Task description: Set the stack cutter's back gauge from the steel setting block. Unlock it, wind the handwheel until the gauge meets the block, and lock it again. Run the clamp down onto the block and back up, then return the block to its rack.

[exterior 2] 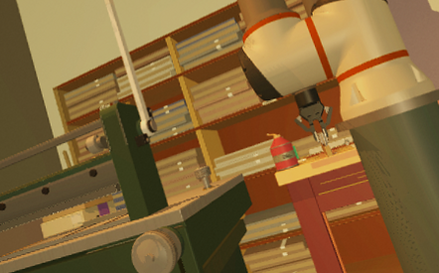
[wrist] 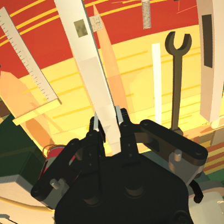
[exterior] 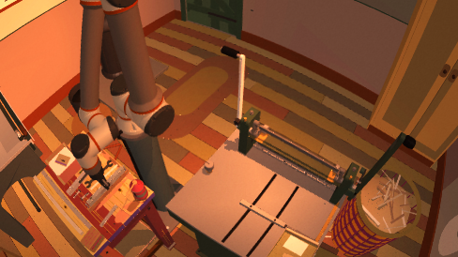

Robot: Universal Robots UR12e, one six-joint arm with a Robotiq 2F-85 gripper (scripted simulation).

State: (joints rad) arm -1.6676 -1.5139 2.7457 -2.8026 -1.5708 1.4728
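Observation:
The steel setting block is partly hidden at its near end by my gripper. It is a long pale bar lying on the workbench. My fingers are closed on its two sides. The gripper hangs low over the bench at the left of the room, away from the stack cutter. The cutter's back gauge crosses the slotted table. Its handwheel sits on the front face. A small knob stands at the table's corner. The clamp lever points up.
Behind the bench stand shelves of paper stacks. A spanner, a ruler, a second pale bar and a red oil can lie close around the gripper. A basket of offcuts stands right of the cutter.

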